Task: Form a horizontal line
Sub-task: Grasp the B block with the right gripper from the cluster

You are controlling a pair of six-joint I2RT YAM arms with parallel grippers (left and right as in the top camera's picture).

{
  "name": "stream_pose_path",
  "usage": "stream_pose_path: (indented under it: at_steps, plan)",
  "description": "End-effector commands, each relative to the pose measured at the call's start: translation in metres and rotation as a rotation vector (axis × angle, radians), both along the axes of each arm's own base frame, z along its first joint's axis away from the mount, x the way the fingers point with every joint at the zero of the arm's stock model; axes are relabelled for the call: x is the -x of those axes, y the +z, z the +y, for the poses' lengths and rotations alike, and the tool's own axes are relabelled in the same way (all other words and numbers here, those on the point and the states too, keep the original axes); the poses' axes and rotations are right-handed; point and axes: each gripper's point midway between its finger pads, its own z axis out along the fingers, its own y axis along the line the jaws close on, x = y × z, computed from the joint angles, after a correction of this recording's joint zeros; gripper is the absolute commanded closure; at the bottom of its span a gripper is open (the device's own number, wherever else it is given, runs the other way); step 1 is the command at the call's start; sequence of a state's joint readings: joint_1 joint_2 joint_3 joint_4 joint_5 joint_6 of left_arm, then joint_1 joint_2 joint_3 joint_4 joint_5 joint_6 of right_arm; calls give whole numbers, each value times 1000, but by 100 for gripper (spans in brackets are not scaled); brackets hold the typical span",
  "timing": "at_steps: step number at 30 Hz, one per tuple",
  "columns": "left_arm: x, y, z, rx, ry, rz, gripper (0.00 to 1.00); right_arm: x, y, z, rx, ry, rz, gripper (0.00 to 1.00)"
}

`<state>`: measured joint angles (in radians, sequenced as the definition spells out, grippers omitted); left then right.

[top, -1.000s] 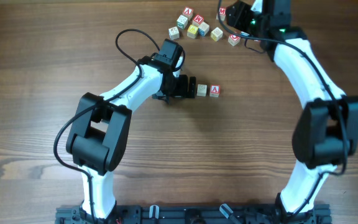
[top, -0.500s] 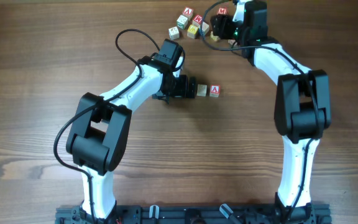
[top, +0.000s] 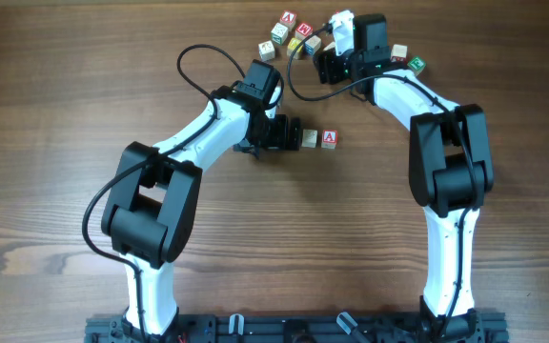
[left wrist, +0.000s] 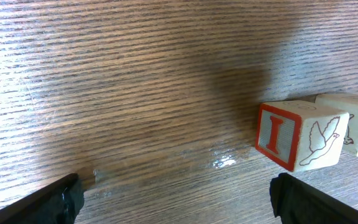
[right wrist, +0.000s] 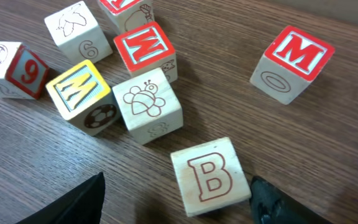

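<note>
right gripper (right wrist: 179, 202) spread wide, b block (right wrist: 211, 176) just ahead in its gap
left gripper (left wrist: 179, 199) also spread, i block (left wrist: 297, 135) just right of it

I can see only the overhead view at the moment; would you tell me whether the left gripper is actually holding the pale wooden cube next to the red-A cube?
Observer: No. The left gripper is open, and the wooden cube with a red I and a bird outline sits ahead of it, ungripped.
Operator: Thank you. What does the right gripper have in front of it?
Observer: The right gripper is open too, and a wooden cube with a red-outlined B lies face up just ahead of it.
Operator: Is anything crowding that cube?
Observer: A wooden cube with a bee drawing sits just beyond it, close but apparently not touching.
</note>
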<state>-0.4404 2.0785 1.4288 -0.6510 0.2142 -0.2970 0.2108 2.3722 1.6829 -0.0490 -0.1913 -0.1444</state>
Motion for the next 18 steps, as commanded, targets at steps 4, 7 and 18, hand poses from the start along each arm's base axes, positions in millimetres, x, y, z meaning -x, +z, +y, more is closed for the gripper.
stream_pose_path:
  at_steps: [4,7,18]
  plan:
    - [18,-34,16,-66,12,86,0,-2,-16,-8,57,0,5,36]
    - [18,-34,16,-66,12,86,0,2,-29,-9,64,2,29,39]
    - [18,-34,16,-66,13,86,0,-20,-6,-4,-11,-64,19,70]
